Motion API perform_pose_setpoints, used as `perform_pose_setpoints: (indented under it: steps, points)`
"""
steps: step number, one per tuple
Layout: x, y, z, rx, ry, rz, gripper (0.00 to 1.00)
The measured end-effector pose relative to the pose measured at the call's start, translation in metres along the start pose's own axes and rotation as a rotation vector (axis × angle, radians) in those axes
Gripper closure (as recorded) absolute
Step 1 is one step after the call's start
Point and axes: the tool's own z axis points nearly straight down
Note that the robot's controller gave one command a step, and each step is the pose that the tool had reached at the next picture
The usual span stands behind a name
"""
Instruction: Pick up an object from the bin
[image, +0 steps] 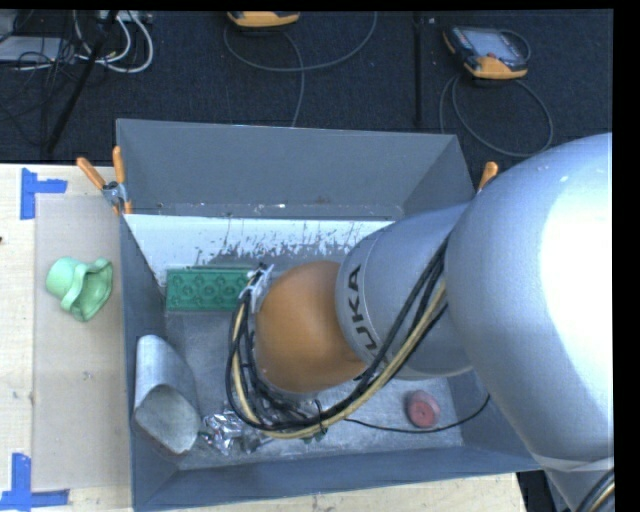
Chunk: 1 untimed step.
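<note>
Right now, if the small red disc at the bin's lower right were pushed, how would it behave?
The red disc seems to lie flat, so it would probably slide, not roll. It looks small, so likely light.

1. "UKA" in black capitals stands on the silver arm (400, 290), on its curved casing over the middle of the bin (290, 165). The letters are turned sideways and run along the casing's edge.
2. A leading letter of that word, towards the bin's back wall, is too far round the casing's curve to read for certain.
</note>
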Motion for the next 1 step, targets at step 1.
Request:
perform_pose_setpoints:
  steps: [1]
  points:
    - [0.0183, -0.0227, -0.1726, 0.001, 0.001, 0.023, 1.00]
